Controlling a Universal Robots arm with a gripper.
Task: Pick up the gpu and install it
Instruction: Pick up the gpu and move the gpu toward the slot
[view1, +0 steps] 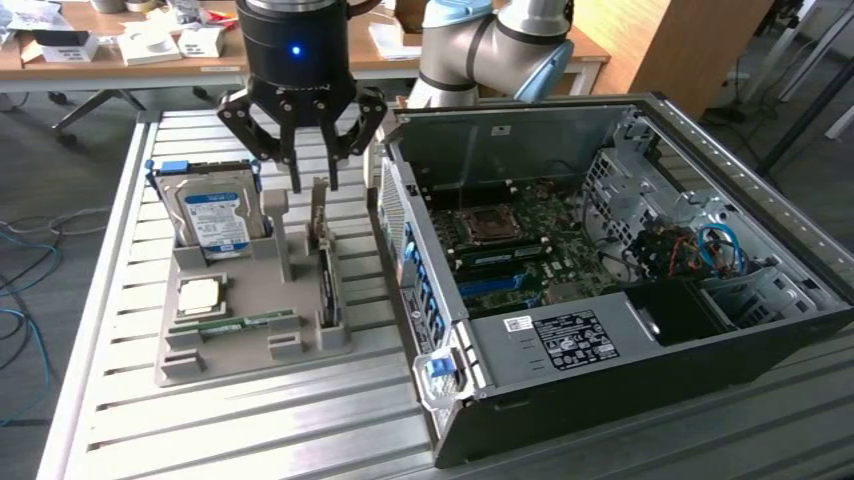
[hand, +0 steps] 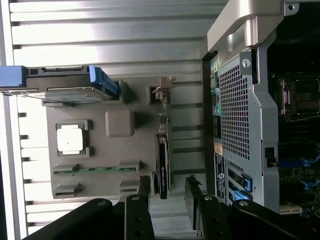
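Claw: the claw (view1: 315, 185) is being held partly open over the grey holder, and nothing is being gripped between its dark fingers (view1: 295, 170).
Claw, wrist view: the claw (hand: 167, 187) is being shown with one finger on each side of the card's end. A gap is visible on both sides.
Contact: whether a fingertip is touching the card's top edge cannot quite be told in the exterior view. It looks to be hovering just above.
Gpu: the gpu (view1: 324, 262) is being kept upright on its long edge in a slot of the holder, at the side nearest the computer case. Its metal bracket end is being pointed up toward the claw. In the wrist view the gpu (hand: 162, 150) is being seen edge-on as a thin dark strip.
Holder: the grey holder (view1: 247, 352) is being carried by the slatted metal worktop (view1: 267, 430), just beside the case.
Hard drive: the hard drive (view1: 214, 215) with the blue label is being held upright at the holder's far end, on the exterior view's left of the gpu.
Processor chip: the processor chip (view1: 200, 293) is being kept flat in its recess.
Memory stick: the green memory stick (view1: 247, 323) is being kept in its groove, near the processor chip.
Computer case: the computer case (view1: 601, 340) is being left open on its side on the exterior view's right, with the motherboard (view1: 521, 240) exposed.
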